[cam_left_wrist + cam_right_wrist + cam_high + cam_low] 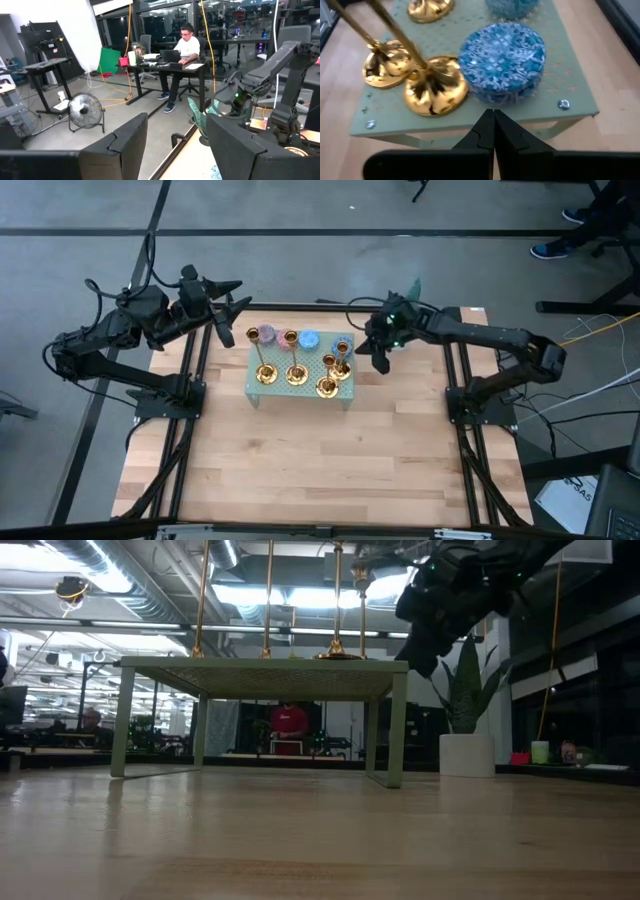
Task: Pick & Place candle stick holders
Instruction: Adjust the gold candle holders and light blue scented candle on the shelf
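Observation:
Four shiny gold candle stick holders stand upright on their round bases on a small green stand [345, 395]: two at the left [265, 375] [296, 374] and two at the right [327, 387] [340, 368]. Three of the bases [436, 90] [385, 62] show in the right wrist view. My right gripper [493, 117] is shut and empty. It hovers just off the stand's right side [381, 362], also seen in the low view [440, 610]. My left gripper [175, 150] is open and empty, raised beyond the table's far left [236, 305].
Round candles sit on the stand: pink [265, 334], purple-grey [288, 337] and blue [308, 338] along its far edge, and a blue patterned one [502, 62] near the right-hand holders. Bare wooden table [320, 470] lies in front. A person sits at a desk [185, 47] in the room.

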Controlling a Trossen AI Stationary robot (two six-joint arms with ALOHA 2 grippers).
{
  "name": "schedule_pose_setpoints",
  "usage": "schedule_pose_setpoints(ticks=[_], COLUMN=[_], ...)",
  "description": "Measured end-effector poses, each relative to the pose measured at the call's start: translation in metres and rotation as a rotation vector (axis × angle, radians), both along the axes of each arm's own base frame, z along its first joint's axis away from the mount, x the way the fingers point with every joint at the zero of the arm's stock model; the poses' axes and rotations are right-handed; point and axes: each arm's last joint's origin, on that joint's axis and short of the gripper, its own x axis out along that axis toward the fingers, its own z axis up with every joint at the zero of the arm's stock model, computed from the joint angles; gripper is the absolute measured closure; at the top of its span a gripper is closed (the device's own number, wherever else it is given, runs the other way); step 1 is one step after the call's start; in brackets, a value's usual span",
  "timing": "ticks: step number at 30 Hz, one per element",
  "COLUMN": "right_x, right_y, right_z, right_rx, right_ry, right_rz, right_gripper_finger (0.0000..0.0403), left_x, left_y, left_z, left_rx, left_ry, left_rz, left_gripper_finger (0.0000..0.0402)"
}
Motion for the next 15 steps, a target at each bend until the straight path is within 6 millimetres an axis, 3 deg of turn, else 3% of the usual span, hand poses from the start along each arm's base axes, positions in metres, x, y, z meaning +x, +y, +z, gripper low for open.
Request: schedule_pose_setpoints(ticks=[6,15], right_x=[0.007,0.015], right_y=[-0.003,-0.007], right_z=[-0.010,-0.006], right_rx=[0.008,-0.018], right_ry=[0.008,-0.072], right_rz=[0.004,-0.003], right_gripper_finger=[0.0400,0.0400], left_x=[0.000,0.001], left_y=[0.000,-0.001], left_z=[0.000,0.000], left_rx=[-0.003,-0.003], left_ry=[-0.001,-0.001], left_rz=[-0.012,-0.031], left_gripper_finger=[0.0201,0.0201])
